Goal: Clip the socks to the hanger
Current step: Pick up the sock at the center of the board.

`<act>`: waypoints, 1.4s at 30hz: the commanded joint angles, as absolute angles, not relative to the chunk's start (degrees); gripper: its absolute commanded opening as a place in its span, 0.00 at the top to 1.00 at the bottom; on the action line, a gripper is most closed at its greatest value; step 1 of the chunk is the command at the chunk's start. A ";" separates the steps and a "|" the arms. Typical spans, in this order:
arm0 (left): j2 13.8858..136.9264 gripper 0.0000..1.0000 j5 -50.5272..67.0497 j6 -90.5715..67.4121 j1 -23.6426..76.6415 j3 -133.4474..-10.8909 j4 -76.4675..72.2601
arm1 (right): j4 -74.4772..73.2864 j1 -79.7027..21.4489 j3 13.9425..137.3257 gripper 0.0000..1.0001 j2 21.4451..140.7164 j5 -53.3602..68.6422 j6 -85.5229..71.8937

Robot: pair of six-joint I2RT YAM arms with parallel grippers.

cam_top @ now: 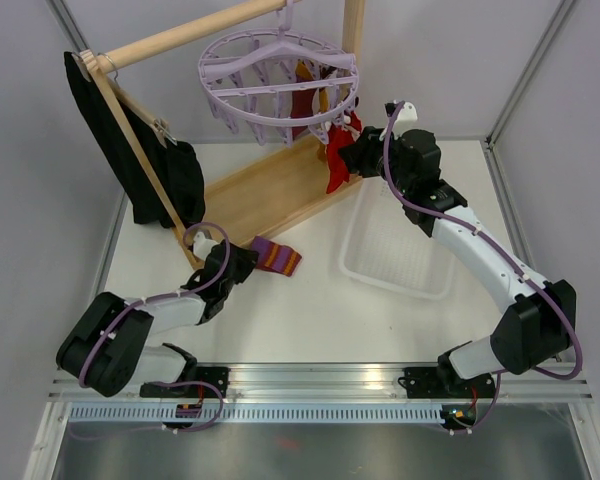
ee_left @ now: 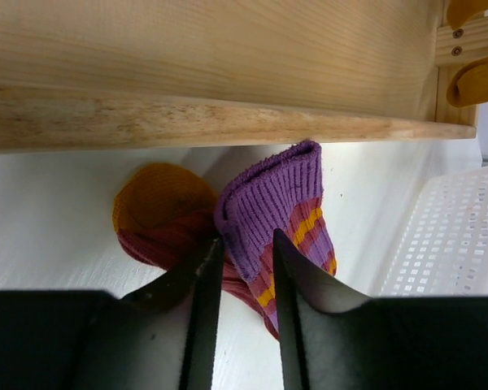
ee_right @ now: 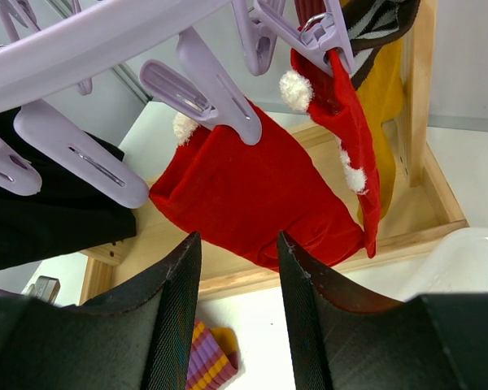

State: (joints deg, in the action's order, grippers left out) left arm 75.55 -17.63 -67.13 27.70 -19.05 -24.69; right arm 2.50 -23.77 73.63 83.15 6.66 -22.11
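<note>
Top external: left gripper [cam_top: 245,262] is down on the table [cam_top: 320,310] at the striped sock [cam_top: 276,257], which lies just in front of the wooden rack [cam_top: 270,190], near its base edge. Left wrist view: jaws apart, straddling the sock's purple ribbed cuff; the fabric between the fingertips [ee_left: 207,268] doesn't look squeezed. An orange end of the sock shows to the left, touching the table under the rack's edge. Right gripper [cam_top: 352,152] is up at the lavender hanger [cam_top: 280,80], right beside the red sock [cam_top: 337,165] hanging from it. Right wrist view: jaws apart, nothing between them; the red sock with white pompoms hangs beyond the fingers, pinched at its top by a peg [ee_right: 325,36]. A mustard sock [ee_right: 386,106] hangs just behind it on the same ring. Other pegs near the camera dangle unloaded. White basket [cam_top: 395,245] sits on the table right of the rack, under the right arm. Black garment [cam_top: 145,165] hangs at the rack's left end.
</note>
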 commanded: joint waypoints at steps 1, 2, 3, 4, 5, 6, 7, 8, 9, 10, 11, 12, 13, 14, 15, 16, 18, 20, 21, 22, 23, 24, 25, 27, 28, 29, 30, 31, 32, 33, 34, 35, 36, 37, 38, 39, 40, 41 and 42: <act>76.55 0.66 -17.40 -69.08 27.42 -18.28 -31.20 | 3.87 -23.73 74.35 0.51 80.95 7.21 -22.15; 76.47 0.73 -17.40 -68.65 27.42 -18.28 -31.64 | 3.78 -23.73 74.36 0.51 81.03 7.21 -22.06; 76.38 0.77 -17.49 -68.47 27.42 -18.28 -31.73 | 3.69 -23.73 74.53 0.51 80.77 7.21 -22.06; 76.20 0.82 -17.49 -68.29 27.42 -18.28 -31.90 | 3.60 -23.73 74.53 0.51 80.68 7.29 -22.15; 76.03 0.89 -17.23 -67.59 27.42 -18.37 -32.08 | 3.52 -23.73 74.53 0.51 80.68 7.47 -22.15; 75.85 0.92 -17.14 -67.07 27.42 -18.46 -31.99 | 3.43 -23.73 74.44 0.51 80.51 7.47 -22.15; 75.68 0.95 -16.88 -66.54 27.42 -18.81 -31.99 | 3.25 -23.73 74.44 0.51 80.25 7.56 -22.24; 75.24 0.97 -16.44 -65.40 27.42 -18.81 -31.99 | 3.16 -23.73 74.36 0.51 80.07 7.56 -22.24; 74.80 0.98 -16.09 -64.78 27.42 -18.98 -31.99 | 2.99 -23.73 74.27 0.51 79.89 7.91 -22.32; 73.66 0.98 -15.56 -63.12 27.42 -19.33 -31.82 | 2.81 -23.73 74.01 0.51 79.28 8.00 -22.32; 73.04 0.98 -14.43 -62.24 27.42 -19.68 -31.56 | 2.73 -23.73 73.83 0.51 79.02 8.09 -22.41; 72.34 0.98 -13.72 -61.18 27.42 -19.95 -31.12 | 2.55 -23.82 73.39 0.51 78.32 8.43 -22.15; 71.64 0.98 -12.84 -60.13 27.42 -20.47 -30.94 | 2.46 -23.99 73.21 0.51 77.96 8.18 -21.80; 69.89 0.98 -11.00 -58.29 27.42 -20.65 -30.68 | 2.37 -24.69 72.95 0.51 77.61 7.74 -21.45; 69.18 0.98 -10.12 -57.40 27.42 -21.00 -30.41 | 2.37 -25.05 72.51 0.51 76.74 7.21 -21.10; 68.13 0.98 -9.32 -56.44 27.42 -21.96 -28.58 | 2.37 -25.83 72.42 0.51 76.21 4.86 -19.61; 65.06 0.98 -7.74 -52.92 27.51 -23.28 -25.51 | 1.85 -29.08 72.60 0.50 75.15 2.12 -17.85; 62.85 0.98 -6.95 -49.58 27.42 -25.31 -20.59 | 2.02 -32.59 72.95 0.50 74.88 -1.30 -15.65; 60.49 0.98 -6.60 -48.35 27.42 -25.92 -19.00 | 2.11 -33.74 73.47 0.50 74.97 -2.97 -14.95; 59.60 0.98 -6.24 -46.16 27.42 -27.75 -14.98 | 1.85 -34.97 74.00 0.50 75.14 -5.16 -13.11; 58.81 0.98 -5.72 -45.10 27.42 -28.82 -13.03 | 1.67 -37.94 74.53 0.50 75.49 -10.32 -12.05; 58.02 0.98 -5.28 -44.13 27.42 -29.70 -11.70 | 1.76 -39.36 75.23 0.50 76.02 -12.98 -11.35; 56.79 0.98 -4.93 -42.29 27.42 -31.36 -10.12 | 2.11 -40.77 75.41 0.50 76.37 -15.88 -10.73; 55.99 0.98 -3.78 -40.61 27.42 -33.30 -5.64 | 3.59 -44.29 75.67 0.50 77.42 -23.62 -9.06; 55.38 0.98 -3.34 -39.13 27.51 -34.88 -4.58 | 4.04 -45.34 75.85 0.49 77.87 -26.86 -8.44; 55.20 0.98 -2.56 -38.42 27.42 -35.68 -2.22 | 4.39 -47.09 76.46 0.47 78.22 -29.68 -7.57; 55.02 0.98 -2.20 -37.89 27.42 -36.47 -1.24 | 5.00 -47.89 76.81 0.44 79.18 -34.32 -6.86; 54.76 0.98 -1.85 -36.92 27.42 -37.69 -0.45 | 5.36 -48.68 77.25 0.42 79.54 -36.19 -6.25; 54.32 0.98 -1.32 -36.57 27.42 -38.14 -0.35 | 5.80 -50.17 77.69 0.41 79.98 -37.86 -5.37; 54.06 0.98 -1.14 -36.30 27.42 -38.58 1.65 | 6.32 -50.88 78.74 0.37 80.94 -40.40 -4.06; 53.88 0.98 -0.97 -35.78 27.42 -39.45 2.28 | 6.15 -51.41 79.62 0.36 81.56 -41.04 -3.35; 53.70 0.98 -0.79 -35.60 27.42 -39.81 2.72 | 5.63 -52.20 80.76 0.36 82.26 -41.91 -2.90; 53.70 0.98 -0.70 -35.51 27.42 -40.25 2.99 | 4.32 -52.56 83.38 0.36 84.18 -42.88 -2.20; 53.88 0.98 -0.70 -35.16 27.51 -40.95 3.60 | 3.44 -52.82 84.97 0.36 85.07 -45.07 -2.11; 54.22 0.98 -0.44 -34.98 27.42 -41.57 3.95 | 2.21 -53.08 88.21 0.36 86.12 -45.96 -2.11; 54.49 0.98 -0.27 -34.81 27.42 -42.18 4.65 | 0.20 -53.17 89.63 0.37 87.70 -46.58 -2.37; 54.58 0.98 -0.26 -34.80 27.42 -43.06 5.27 | 0.18 -53.26 90.69 0.37 88.32 -46.84 -2.63; 54.49 0.98 -0.26 -34.80 27.42 -43.33 5.19 | -1.74 -53.17 92.62 0.37 88.94 -46.93 -2.90; 54.67 0.98 1.30 -34.72 27.42 -43.59 5.10 | -2.80 -53.17 93.33 0.36 90.08 -47.19 -3.16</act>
